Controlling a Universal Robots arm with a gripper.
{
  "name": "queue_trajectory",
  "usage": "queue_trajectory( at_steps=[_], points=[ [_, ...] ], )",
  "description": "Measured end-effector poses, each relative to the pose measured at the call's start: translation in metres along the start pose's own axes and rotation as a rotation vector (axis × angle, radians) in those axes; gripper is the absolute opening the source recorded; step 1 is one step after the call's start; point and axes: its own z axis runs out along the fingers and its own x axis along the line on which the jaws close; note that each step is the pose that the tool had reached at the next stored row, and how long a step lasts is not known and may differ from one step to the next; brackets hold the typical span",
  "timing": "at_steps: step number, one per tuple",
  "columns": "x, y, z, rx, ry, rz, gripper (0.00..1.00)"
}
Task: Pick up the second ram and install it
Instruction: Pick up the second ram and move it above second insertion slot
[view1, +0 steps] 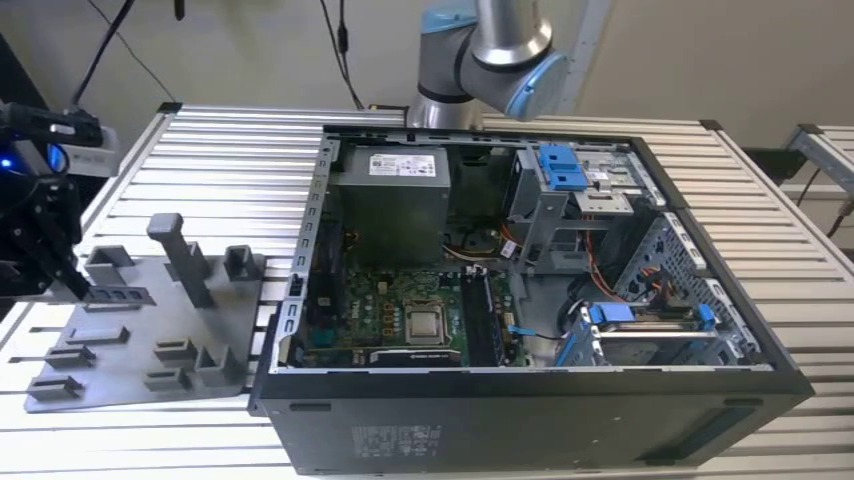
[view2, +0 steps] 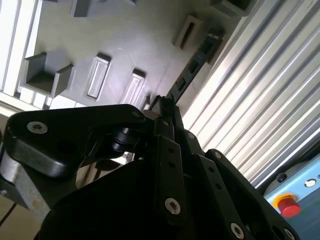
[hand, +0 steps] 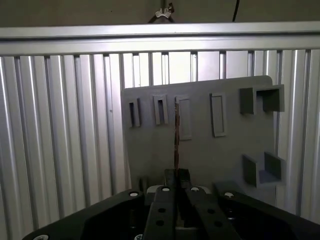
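claw: the claw (hand: 175, 173) is clamped on the second ram (view2: 194, 64), pinching one end. The rest of the stick pokes out past the tips.
ram position: over the grey fixture tray (view1: 134, 325) at the exterior view's left, well apart from the computer case (view1: 534, 420). In the first wrist view it is edge-on, near one of the tray's slots. I can't tell if its far end is clear of the tray or touching it.
progress: the grasp looks done, I'd say. Transfer to the case and seating in the board are not yet done, so it's early in the job.
tray contents: the slots and pockets visible in both wrist views hold nothing. The stick in the claw is the one ram I can make out there.
case contents: the side is open. Inside are the green motherboard (view1: 387, 310), the grey power supply (view1: 387, 195) next to it, and the blue drive clips (view1: 567, 170) toward the exterior view's right.
memory slots: the long black slots (view1: 481, 320) sit just beside the processor socket (view1: 424, 322). They are too small to tell if any is populated.
surface: the slatted metal surface (view1: 200, 140) carries the tray and the case side by side.
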Motion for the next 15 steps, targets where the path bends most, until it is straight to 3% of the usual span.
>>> queue_trajectory(
  at_steps=[15],
  points=[
    [-0.0005, -0.0004, -0.0214, 0.0001, 0.0, 0.004, 0.14]
  ],
)
